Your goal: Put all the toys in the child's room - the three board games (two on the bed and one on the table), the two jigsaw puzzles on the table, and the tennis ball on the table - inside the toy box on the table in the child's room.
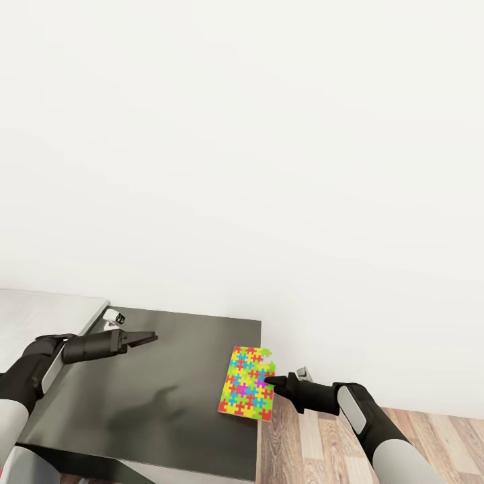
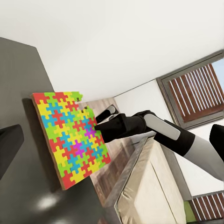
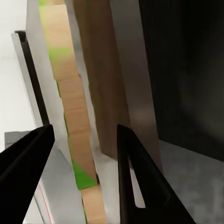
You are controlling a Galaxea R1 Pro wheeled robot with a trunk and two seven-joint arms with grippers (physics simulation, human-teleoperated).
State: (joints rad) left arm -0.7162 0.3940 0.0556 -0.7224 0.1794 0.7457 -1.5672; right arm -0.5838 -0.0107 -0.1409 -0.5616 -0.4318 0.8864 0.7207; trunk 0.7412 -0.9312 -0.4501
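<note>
One jigsaw puzzle, a flat slab of yellow, pink, green and blue pieces, sits at the right edge of a dark grey-topped side unit and juts past that edge. My right gripper is open around its right side. Seen edge-on in the right wrist view, the puzzle lies between the two black fingers. The left wrist view looks across at the puzzle and the right gripper. My left gripper hovers open over the unit's left part, holding nothing. The toy box, board games and tennis ball are out of view.
The pale table top adjoins the dark unit on the left. A white wall rises behind both. Wood-plank floor lies to the right, under my right arm. The beige bed and a shuttered window are seen past the puzzle.
</note>
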